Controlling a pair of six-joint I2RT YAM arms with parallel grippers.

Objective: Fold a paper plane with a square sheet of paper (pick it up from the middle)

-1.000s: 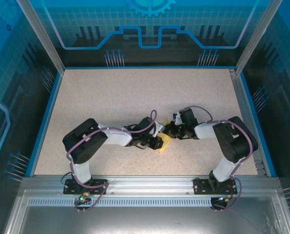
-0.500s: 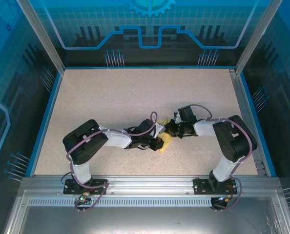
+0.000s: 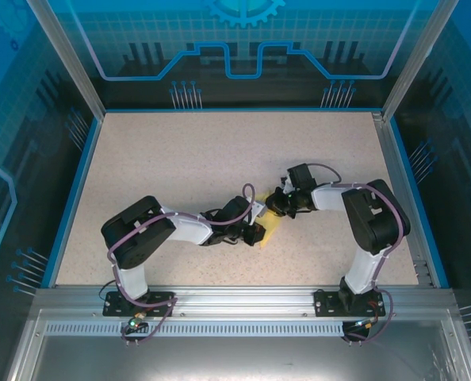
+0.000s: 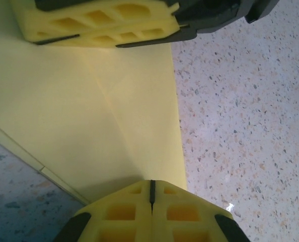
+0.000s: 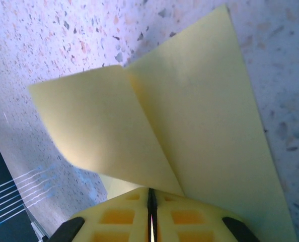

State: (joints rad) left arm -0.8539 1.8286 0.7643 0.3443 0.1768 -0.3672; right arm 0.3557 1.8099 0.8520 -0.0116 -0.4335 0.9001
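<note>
From above, the left gripper (image 3: 258, 232) and right gripper (image 3: 274, 209) meet mid-table, the pale yellow sheet of paper (image 3: 271, 232) between their tips, low over the speckled beige table (image 3: 180, 159) inside blue-printed enclosure walls (image 3: 29, 95).

At the left wrist, the jaws are pressed together on the sheet's near edge; creased paper runs ahead to the other gripper's fingers.

At the right wrist, the jaws are clamped tight on a fold, with one flap curling up to the left.

The left tool (image 3: 258, 235) and right tool (image 3: 273, 209) crowd the paper (image 3: 272, 228) — table (image 3: 212, 151) beyond lies open.
</note>
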